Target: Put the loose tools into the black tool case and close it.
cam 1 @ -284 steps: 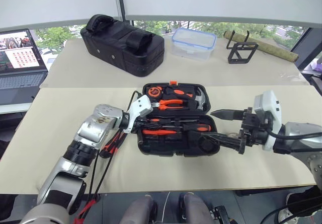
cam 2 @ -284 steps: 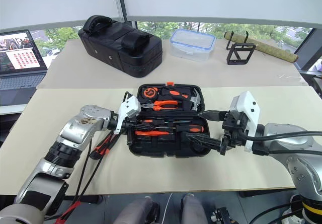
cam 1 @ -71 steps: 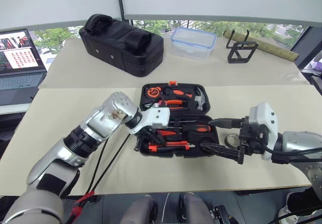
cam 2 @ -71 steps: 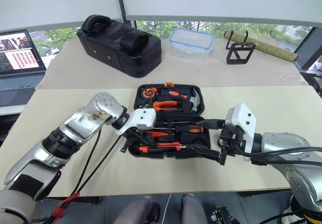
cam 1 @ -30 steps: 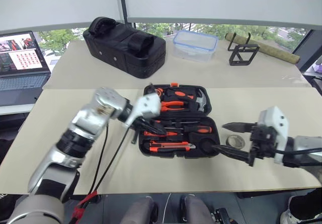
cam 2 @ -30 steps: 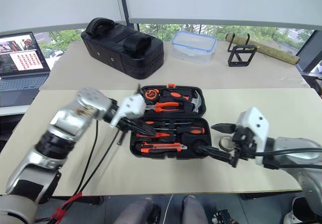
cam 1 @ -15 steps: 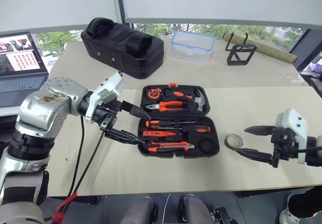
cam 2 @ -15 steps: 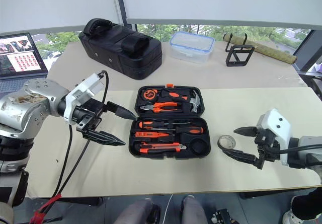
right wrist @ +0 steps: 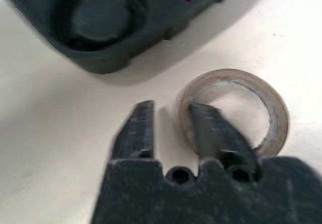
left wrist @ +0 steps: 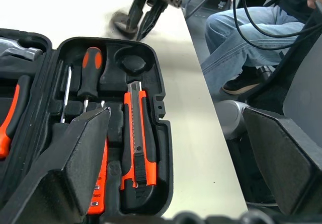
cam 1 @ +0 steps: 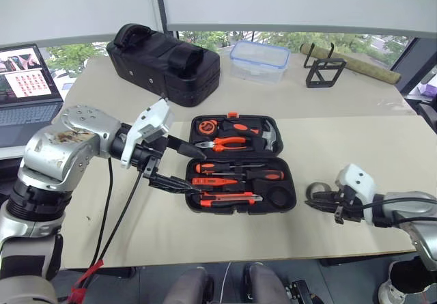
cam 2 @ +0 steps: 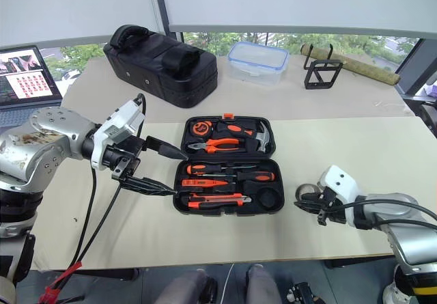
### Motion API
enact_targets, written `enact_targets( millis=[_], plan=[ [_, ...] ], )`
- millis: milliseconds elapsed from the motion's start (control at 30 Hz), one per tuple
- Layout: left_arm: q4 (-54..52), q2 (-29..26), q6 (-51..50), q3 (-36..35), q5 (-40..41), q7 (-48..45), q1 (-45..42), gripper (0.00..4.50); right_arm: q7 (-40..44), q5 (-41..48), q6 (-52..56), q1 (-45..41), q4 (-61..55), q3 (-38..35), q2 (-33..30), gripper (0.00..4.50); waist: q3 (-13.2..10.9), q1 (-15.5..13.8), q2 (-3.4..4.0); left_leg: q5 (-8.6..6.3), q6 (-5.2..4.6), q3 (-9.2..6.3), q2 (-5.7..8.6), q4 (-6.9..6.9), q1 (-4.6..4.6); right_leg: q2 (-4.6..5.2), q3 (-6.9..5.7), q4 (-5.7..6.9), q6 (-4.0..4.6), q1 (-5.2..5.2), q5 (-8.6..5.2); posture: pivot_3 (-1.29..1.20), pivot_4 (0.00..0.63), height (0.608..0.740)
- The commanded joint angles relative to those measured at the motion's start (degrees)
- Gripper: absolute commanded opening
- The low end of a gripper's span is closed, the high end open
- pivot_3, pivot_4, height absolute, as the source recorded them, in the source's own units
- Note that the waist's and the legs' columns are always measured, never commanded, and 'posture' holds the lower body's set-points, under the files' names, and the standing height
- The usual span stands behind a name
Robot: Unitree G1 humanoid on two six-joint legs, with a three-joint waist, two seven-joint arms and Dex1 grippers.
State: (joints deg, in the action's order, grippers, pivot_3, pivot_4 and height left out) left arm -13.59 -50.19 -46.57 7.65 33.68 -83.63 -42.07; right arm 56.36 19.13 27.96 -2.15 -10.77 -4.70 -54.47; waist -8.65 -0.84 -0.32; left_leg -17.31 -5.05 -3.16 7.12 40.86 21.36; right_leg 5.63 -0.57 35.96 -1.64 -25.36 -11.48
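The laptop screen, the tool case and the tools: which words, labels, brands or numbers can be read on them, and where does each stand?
No text can be read.
Laptop screen: a grid of small pictures with lines of text, too small to read.
Tape measure in the black tool case: round face mark, too small to read.
Utility knife: no legible marking.

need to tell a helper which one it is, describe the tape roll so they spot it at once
Find the open black tool case on the beige table. On the bare table just right of it lies the tape roll, a small greyish ring, the only tool outside the case, with the right gripper on its rim.
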Motion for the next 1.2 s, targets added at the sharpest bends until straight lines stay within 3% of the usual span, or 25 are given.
enact_targets(
  millis=[33,100,233,367,600,733,967,1067,1200],
  plan=[
    [-1.0,-0.5,1.7,-0.2,-0.4,0.4,-0.6,4.50,1.2,1.3,0.1,-0.2,-2.2,-2.0,-0.7,0.04,0.0,0.1,-0.02,0.00,0.00,0.00,-0.01,0.01,-0.01,0.00,0.00,-0.01,0.00,0.02,0.00,0.00,0.150,0.722],
    [-1.0,-0.6,2.4,0.2,-0.7,0.3,-0.3,4.50,2.7,3.6,1.5,0.0,-4.5,-4.0,-1.5,0.04,0.0,0.0,0.01,0.00,0.01,0.00,0.01,0.00,-0.01,0.01,0.00,-0.01,0.00,0.01,0.00,0.00,0.150,0.722],
    [-0.6,-0.7,3.8,0.9,-1.5,-0.1,-0.1,4.50,5.2,17.0,11.0,-3.0,-12.3,-9.4,-1.7,0.04,-0.1,0.1,0.06,0.00,0.00,0.00,0.00,-0.01,0.00,0.01,0.03,-0.01,0.00,0.00,0.00,0.00,0.150,0.722],
    [0.0,-0.6,6.0,2.1,-2.9,-0.5,0.2,4.50,2.7,23.2,17.6,-6.6,-17.8,-7.9,-0.6,0.04,-0.1,0.2,0.04,-0.01,0.01,-0.01,-0.04,-0.05,-0.01,0.00,0.03,-0.04,0.01,0.01,0.00,0.00,0.150,0.722],
    [0.6,-0.2,6.4,2.5,-3.5,-0.2,-0.4,4.50,-0.2,4.6,6.8,-5.5,-15.2,8.7,-1.5,0.04,-0.1,-0.4,-0.02,-0.01,-0.01,-0.03,0.06,-0.03,0.02,0.08,-0.02,-0.04,0.01,-0.02,-0.01,0.00,0.150,0.722],
    [0.7,-0.8,6.4,1.9,-3.6,-0.1,0.0,4.50,0.7,2.1,4.6,-6.3,-11.9,9.9,-1.3,0.04,-0.1,-0.3,-0.03,-0.01,-0.01,0.02,0.06,-0.01,0.02,0.05,-0.04,-0.02,0.00,-0.03,-0.01,0.00,0.150,0.722],
    [0.0,-1.0,6.4,1.4,-3.6,0.4,1.2,4.50,4.2,5.5,4.9,-6.9,-13.3,8.3,-1.6,2.29,-0.1,-0.4,-0.03,-0.01,0.00,-0.01,0.04,-0.02,0.02,0.03,-0.06,-0.04,0.01,-0.02,-0.01,0.00,0.150,0.722],
    [0.3,-0.9,6.6,1.2,-3.9,0.7,1.5,4.50,6.9,10.7,6.9,-7.0,-15.9,4.3,-2.5,3.34,-0.1,-0.3,-0.04,0.00,-0.01,-0.02,0.02,-0.03,0.03,0.03,-0.05,-0.04,0.01,-0.04,-0.01,0.00,0.150,0.722],
    [1.6,-0.7,7.0,1.0,-4.8,1.8,1.5,4.50,8.1,14.2,9.3,-8.0,-15.7,-0.4,-4.1,3.34,-0.1,-0.2,-0.05,-0.01,-0.01,-0.01,0.03,-0.02,0.02,0.04,-0.03,-0.05,0.01,-0.01,-0.01,0.00,0.150,0.722]
  ],
)
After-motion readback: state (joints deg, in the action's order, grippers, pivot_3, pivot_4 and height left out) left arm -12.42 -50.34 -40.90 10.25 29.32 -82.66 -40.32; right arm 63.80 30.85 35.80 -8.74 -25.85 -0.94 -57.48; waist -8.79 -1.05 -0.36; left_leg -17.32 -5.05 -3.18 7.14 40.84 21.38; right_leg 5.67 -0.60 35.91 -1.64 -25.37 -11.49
